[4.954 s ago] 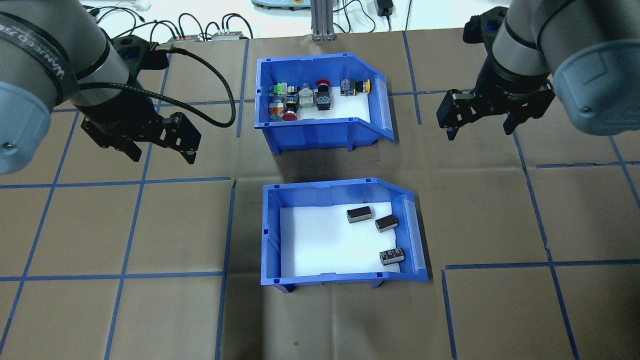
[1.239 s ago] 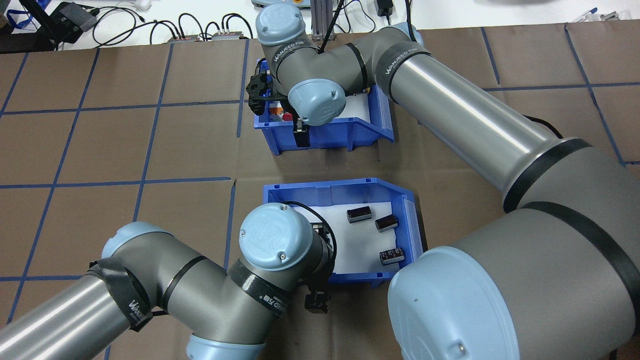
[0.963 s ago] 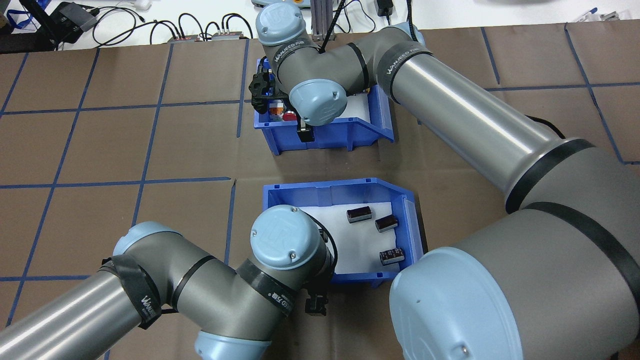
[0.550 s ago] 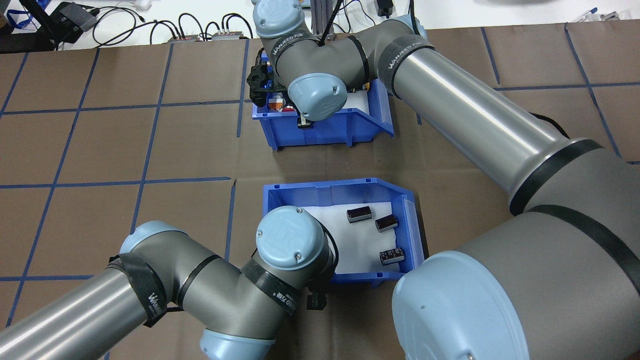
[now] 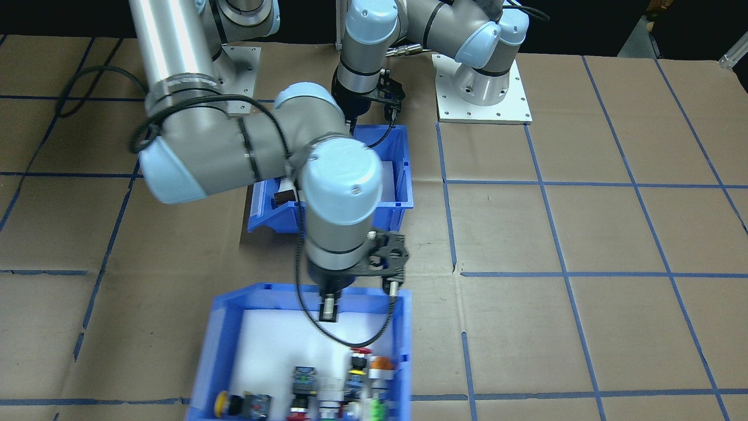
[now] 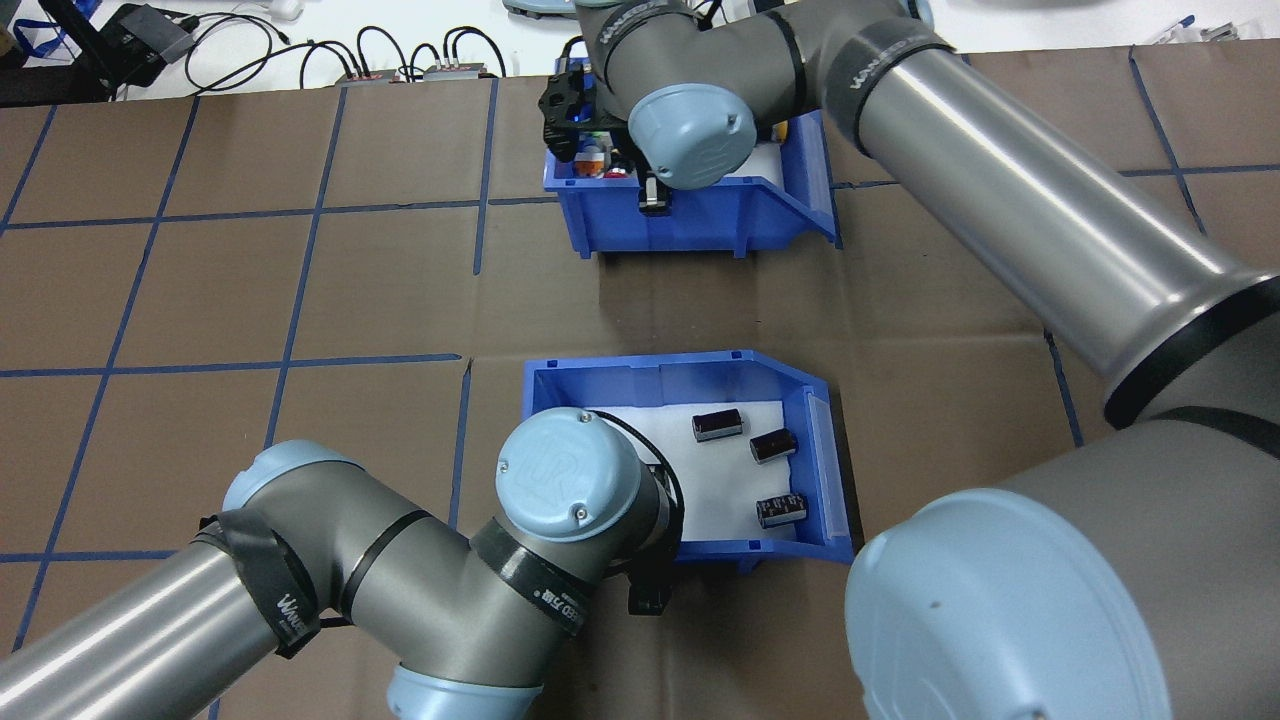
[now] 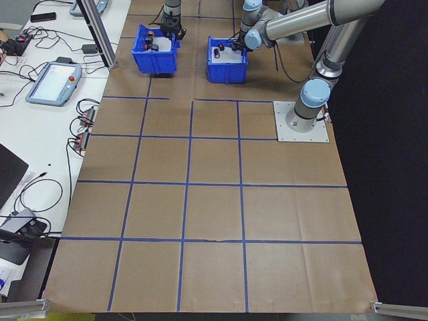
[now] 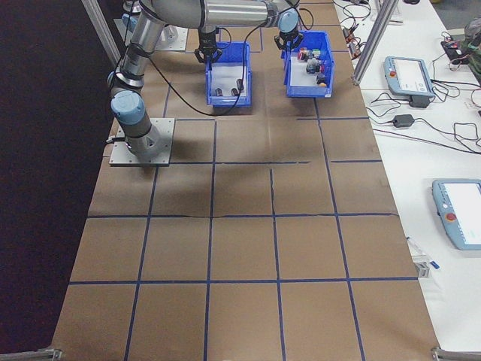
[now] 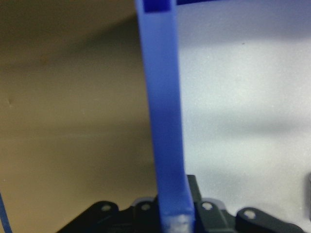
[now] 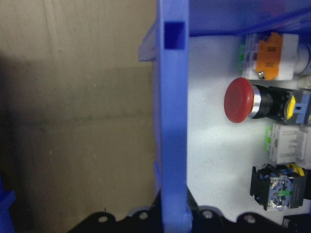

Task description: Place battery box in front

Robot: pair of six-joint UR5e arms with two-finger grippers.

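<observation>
The battery box (image 6: 640, 375), a blue bin with a white foam floor and three dark cylinders (image 6: 718, 425) lying toward its sloped lip, sat on the brown worktop (image 6: 300, 290) nearer the robot. The second blue bin (image 6: 700, 215), which held push-buttons and switches (image 5: 327, 392), sat farther out toward the operators' side, well apart from the first. The left pincer (image 6: 648, 590) reached down at the battery box's near wall; its wrist camera showed that blue wall (image 9: 165, 121) running straight up from between the fingers, with foam on one side and worktop on the other, so it was closed on the wall. The right pincer (image 6: 652, 195) was set likewise on the near wall of the button bin, one finger inside and one outside, and its wrist view showed the wall (image 10: 172, 121) clamped between the fingers beside a red mushroom button (image 10: 239, 100). In the front-facing view the button bin looked blurred. Both arms crossed over the middle of the worktop.
</observation>
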